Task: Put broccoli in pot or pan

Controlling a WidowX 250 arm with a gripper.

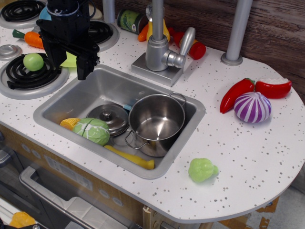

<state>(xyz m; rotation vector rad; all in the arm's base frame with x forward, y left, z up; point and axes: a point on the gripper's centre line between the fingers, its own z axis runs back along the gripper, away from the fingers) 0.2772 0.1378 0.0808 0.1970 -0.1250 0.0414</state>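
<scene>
The broccoli, a small light-green lumpy toy, lies on the white speckled counter to the front right of the sink. The pot, shiny steel with two wire loop handles, stands upright and empty in the right half of the sink. My black gripper hangs over the sink's back left corner, far to the left of both the pot and the broccoli. Its fingers are spread apart and it holds nothing. A lime-green piece shows behind the gap between them.
In the sink lie a steel lid, a veined green cabbage, corn and a yellow piece. A faucet stands behind the sink. A green ball sits on the burner. A red pepper and purple onion lie right.
</scene>
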